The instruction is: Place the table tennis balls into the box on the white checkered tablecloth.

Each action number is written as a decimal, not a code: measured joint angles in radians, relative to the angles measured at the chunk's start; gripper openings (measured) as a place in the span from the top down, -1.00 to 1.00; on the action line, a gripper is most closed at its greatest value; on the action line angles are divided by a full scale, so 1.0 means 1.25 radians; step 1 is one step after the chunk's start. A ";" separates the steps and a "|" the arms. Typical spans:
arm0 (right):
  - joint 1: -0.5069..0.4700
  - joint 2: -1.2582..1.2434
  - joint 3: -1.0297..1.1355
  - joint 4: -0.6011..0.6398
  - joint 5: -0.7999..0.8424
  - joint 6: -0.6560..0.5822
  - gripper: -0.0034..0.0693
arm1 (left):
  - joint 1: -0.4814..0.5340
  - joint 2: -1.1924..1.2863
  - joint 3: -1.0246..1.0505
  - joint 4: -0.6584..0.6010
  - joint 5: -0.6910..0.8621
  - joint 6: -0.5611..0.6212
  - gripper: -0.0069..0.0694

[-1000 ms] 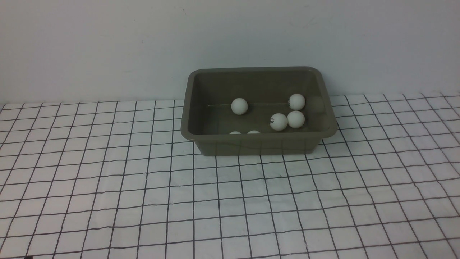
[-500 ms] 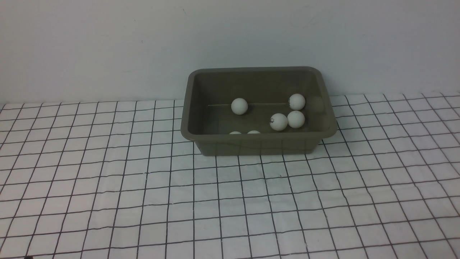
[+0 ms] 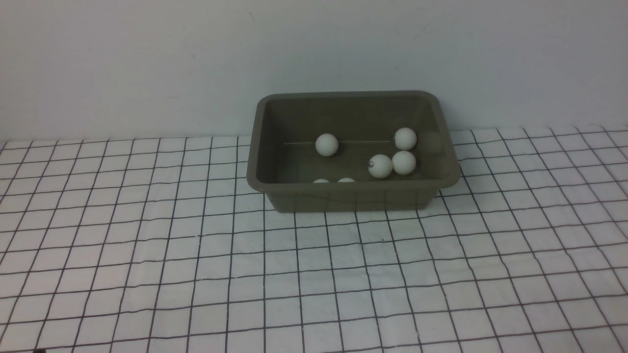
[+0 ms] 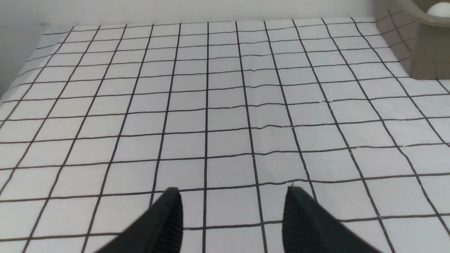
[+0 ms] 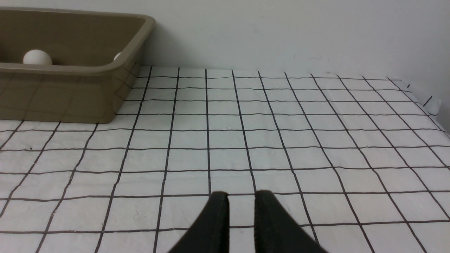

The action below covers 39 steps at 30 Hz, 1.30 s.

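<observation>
Balls [image 3: 380, 165] all look to be sitting in the box [image 3: 353, 198] on the checkered tablecloth [image 3: 196, 274] already, six by my count, so nothing's left really, left hand [image 4: 232, 211] spread wide and empty, right hand [image 5: 242, 211] nearly pinched shut on nothing.

- Between the earlier front views and this moment I find no change at all.
- The table tennis balls [image 3: 327, 144] in the box [image 3: 353, 198] have not rolled. The single one, the group of three and the two that are half hidden behind the near wall lie on the same spots.
- The box itself has not shifted on the white checkered tablecloth [image 3: 196, 274], and the wrinkles of the cloth look the same.
- No arm has entered the front view.
- For the two wrist views there is no earlier picture, so a change there cannot be told.
</observation>
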 joint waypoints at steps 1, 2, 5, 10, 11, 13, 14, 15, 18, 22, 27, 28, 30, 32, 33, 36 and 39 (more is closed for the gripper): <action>0.000 0.000 0.000 0.000 0.000 0.000 0.64 | -0.009 0.000 0.000 0.000 0.000 0.000 -0.10; 0.000 0.000 0.000 0.000 0.000 0.000 0.64 | -0.020 0.000 0.000 0.000 0.000 0.000 -0.10; 0.000 0.000 0.000 0.000 0.000 0.000 0.64 | -0.047 0.000 0.000 0.000 0.000 0.000 -0.10; 0.000 0.000 0.000 0.000 0.000 0.000 0.64 | -0.054 0.000 0.000 0.000 0.000 0.003 -0.10; 0.000 0.000 0.000 0.000 0.000 0.000 0.64 | -0.055 0.000 0.000 0.000 0.000 0.003 -0.10; 0.000 0.000 0.000 0.000 0.000 0.000 0.64 | -0.055 0.000 0.000 0.000 0.000 0.003 -0.10; 0.000 0.000 0.000 0.000 0.000 0.000 0.64 | -0.055 0.000 0.000 0.000 0.000 0.003 -0.10; 0.000 0.000 0.000 0.000 0.000 0.000 0.64 | -0.055 0.000 0.000 0.000 0.000 0.003 -0.10; 0.000 0.000 0.000 0.000 0.000 0.000 0.64 | -0.055 0.000 0.000 0.000 0.000 0.003 -0.10; 0.000 0.000 0.000 0.000 0.000 0.000 0.64 | -0.055 0.000 0.000 0.000 0.000 0.003 -0.10; 0.000 0.000 0.000 0.000 0.000 0.000 0.64 | -0.055 0.000 0.000 0.000 0.000 0.003 -0.10; 0.000 0.000 0.000 0.000 0.000 0.000 0.64 | -0.055 0.000 0.000 0.000 0.000 0.003 -0.10; 0.000 0.000 0.000 0.000 0.000 0.000 0.64 | -0.055 0.000 0.000 0.000 0.000 0.003 -0.10; 0.000 0.000 0.000 0.000 0.000 0.000 0.64 | -0.055 0.000 0.000 0.000 0.000 0.003 -0.10; 0.000 0.000 0.000 0.000 0.000 0.000 0.64 | -0.055 0.000 0.000 0.000 0.000 0.003 -0.10; 0.000 0.000 0.000 0.000 0.000 0.000 0.64 | -0.055 0.000 0.000 0.000 0.000 0.003 -0.10; 0.000 0.000 0.000 0.000 0.000 0.000 0.64 | -0.055 0.000 0.000 0.000 0.000 0.003 -0.10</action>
